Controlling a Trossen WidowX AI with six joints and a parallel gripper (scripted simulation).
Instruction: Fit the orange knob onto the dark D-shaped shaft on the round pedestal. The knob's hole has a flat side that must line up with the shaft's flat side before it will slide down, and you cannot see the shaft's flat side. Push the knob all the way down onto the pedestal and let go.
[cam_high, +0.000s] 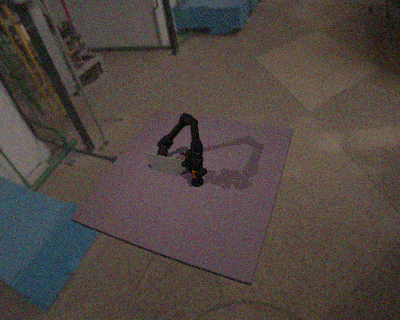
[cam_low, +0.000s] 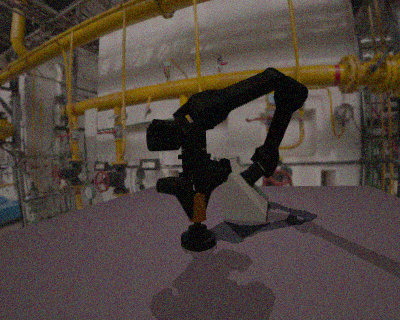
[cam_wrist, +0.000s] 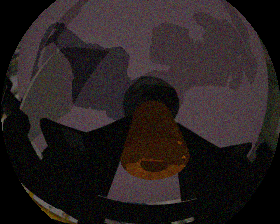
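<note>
The orange knob is upright between the fingers of my gripper, which is shut on it. The dark round pedestal stands on the mat directly below the knob. In the exterior view a short dark part shows between the knob's lower edge and the pedestal's wide base, so the knob is not down on the base. How far the shaft is inside the knob cannot be told. The shaft's flat side is hidden.
A pale grey slanted block stands beside the pedestal, close to the arm's base. The purple mat lies under everything. The arm's shadow falls across it near the pedestal.
</note>
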